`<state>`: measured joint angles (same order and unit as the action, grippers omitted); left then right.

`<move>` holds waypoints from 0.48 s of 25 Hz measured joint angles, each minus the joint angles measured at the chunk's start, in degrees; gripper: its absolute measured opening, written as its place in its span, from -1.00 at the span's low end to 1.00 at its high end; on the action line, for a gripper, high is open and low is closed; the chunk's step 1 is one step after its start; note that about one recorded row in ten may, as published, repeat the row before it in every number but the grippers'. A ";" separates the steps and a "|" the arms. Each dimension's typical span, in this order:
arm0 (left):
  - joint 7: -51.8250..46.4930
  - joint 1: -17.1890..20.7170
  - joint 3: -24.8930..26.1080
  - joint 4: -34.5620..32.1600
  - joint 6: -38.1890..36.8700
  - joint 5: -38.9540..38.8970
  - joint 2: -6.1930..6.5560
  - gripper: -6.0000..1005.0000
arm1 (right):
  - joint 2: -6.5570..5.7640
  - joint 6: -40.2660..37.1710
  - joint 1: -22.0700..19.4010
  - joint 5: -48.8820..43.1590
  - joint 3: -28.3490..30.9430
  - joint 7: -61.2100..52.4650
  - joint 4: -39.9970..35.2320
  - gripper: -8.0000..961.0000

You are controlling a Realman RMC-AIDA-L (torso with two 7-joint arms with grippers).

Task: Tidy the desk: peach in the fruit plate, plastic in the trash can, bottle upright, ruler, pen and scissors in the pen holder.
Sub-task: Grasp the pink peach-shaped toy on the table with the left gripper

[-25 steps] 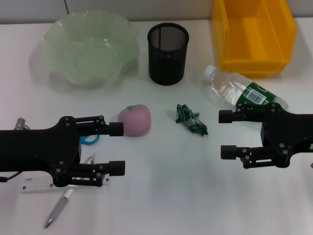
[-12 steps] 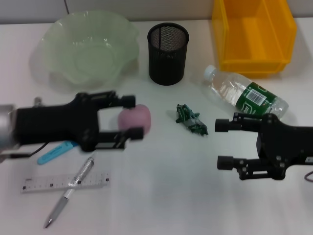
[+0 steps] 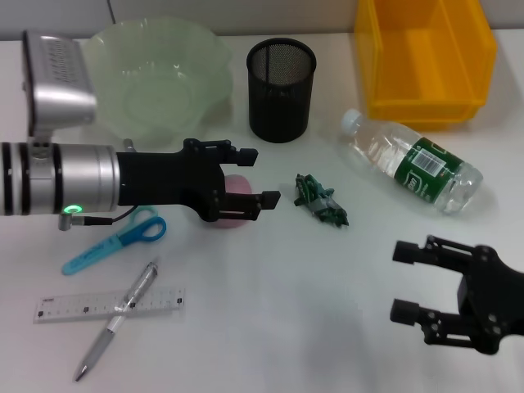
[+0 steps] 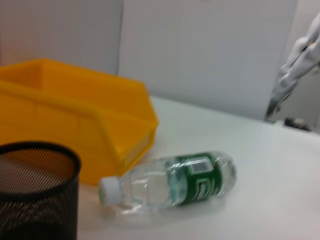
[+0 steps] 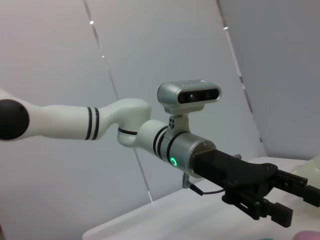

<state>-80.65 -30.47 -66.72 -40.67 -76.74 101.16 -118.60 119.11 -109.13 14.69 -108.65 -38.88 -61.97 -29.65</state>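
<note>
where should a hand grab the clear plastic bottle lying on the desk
Grip the clear plastic water bottle with a green label across its labelled middle, coming from above. It lies on its side, white cap toward the black mesh pen holder, so the round body offers two opposite sides there.

Pen across ruler

A plain white tabletop fills the head view. Behind it, the wrist views show a pale grey panelled wall with thin vertical seams, evenly lit, with soft shadows.
</note>
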 joint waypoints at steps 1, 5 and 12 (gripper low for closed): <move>0.05 0.00 -0.97 0.00 1.17 0.02 -0.02 0.52 | 0.00 0.00 0.00 0.00 0.00 0.00 0.00 0.61; -0.19 0.45 -3.55 -0.05 4.96 0.09 0.02 0.51 | 0.06 0.06 -1.49 0.02 0.26 1.55 1.59 0.61; -2.02 1.81 -3.25 -0.71 6.68 5.05 0.19 0.50 | -0.01 0.07 -1.09 0.03 0.99 2.03 2.55 0.61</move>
<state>-82.67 -28.66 -69.98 -41.37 -70.06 106.20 -118.41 119.10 -109.06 13.60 -108.63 -37.89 -59.94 -27.10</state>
